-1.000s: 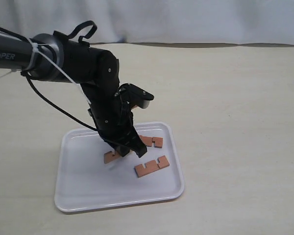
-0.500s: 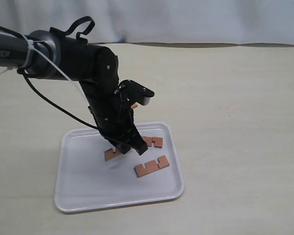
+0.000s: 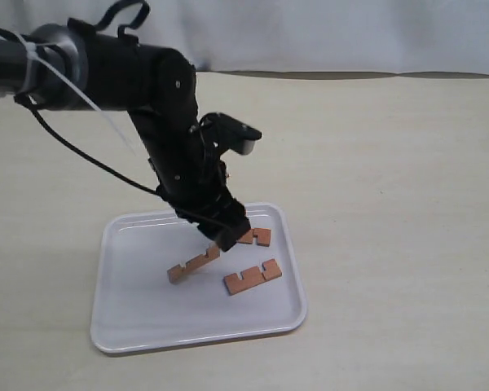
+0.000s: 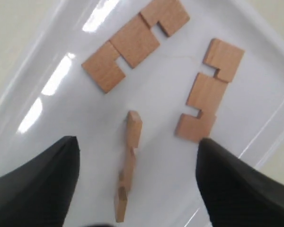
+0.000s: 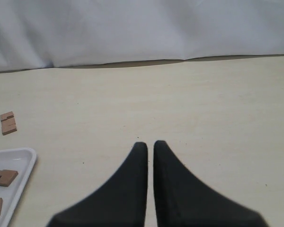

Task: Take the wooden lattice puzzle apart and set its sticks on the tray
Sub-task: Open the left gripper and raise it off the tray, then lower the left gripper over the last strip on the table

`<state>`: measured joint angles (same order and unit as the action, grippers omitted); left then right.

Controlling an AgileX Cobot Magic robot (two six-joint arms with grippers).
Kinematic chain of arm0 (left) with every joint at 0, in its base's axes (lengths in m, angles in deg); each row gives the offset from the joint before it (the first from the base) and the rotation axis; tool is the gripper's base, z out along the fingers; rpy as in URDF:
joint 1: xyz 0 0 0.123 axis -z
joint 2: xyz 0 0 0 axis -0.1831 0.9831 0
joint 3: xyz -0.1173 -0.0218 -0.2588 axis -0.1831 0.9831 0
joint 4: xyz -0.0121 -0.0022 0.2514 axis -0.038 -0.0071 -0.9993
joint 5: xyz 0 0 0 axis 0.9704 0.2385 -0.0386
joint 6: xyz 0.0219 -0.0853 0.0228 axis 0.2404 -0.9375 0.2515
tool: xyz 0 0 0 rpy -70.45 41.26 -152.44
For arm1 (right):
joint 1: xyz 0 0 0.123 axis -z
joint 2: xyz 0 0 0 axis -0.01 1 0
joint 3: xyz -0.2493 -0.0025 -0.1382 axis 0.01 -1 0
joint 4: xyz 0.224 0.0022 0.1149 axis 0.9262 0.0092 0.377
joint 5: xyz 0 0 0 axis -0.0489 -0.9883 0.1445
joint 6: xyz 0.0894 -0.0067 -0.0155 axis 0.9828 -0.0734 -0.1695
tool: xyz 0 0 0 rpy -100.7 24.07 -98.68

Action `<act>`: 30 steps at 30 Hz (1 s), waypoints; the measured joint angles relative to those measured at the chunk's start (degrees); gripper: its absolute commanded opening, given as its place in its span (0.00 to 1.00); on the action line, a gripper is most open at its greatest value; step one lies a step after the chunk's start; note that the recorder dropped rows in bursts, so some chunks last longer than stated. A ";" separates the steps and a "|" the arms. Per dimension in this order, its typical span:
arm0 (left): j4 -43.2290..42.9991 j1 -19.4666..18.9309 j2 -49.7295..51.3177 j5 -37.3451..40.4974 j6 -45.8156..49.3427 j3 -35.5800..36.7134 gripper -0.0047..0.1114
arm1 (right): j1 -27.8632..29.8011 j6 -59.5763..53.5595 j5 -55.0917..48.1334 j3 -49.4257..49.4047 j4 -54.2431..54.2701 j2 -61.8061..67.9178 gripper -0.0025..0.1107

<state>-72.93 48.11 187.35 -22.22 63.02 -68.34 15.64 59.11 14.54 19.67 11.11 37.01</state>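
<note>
Over the white tray [image 3: 122,326], I am holding my left claw [image 4: 137,142] wide open, empty; one stick [image 4: 128,165] is standing on edge below its gap, two flat sticks [image 4: 132,45] lying nearby.

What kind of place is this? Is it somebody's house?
Probably a robot lab or test bench, not a home. A black robot arm hangs over a white tray of wooden sticks, on a beige table with a white curtain behind.

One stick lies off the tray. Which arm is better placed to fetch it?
Left, probably: the left claw, open, hangs over the tray near that stick; the right claw is shut, farther off.
</note>
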 measured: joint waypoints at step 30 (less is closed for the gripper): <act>-21.14 -4.61 11.08 -10.91 -40.88 -19.58 0.60 | 0.00 0.00 0.00 0.00 0.00 0.00 0.06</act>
<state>-94.07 43.50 198.43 -33.12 22.14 -87.92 15.64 59.11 14.54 19.67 11.11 37.01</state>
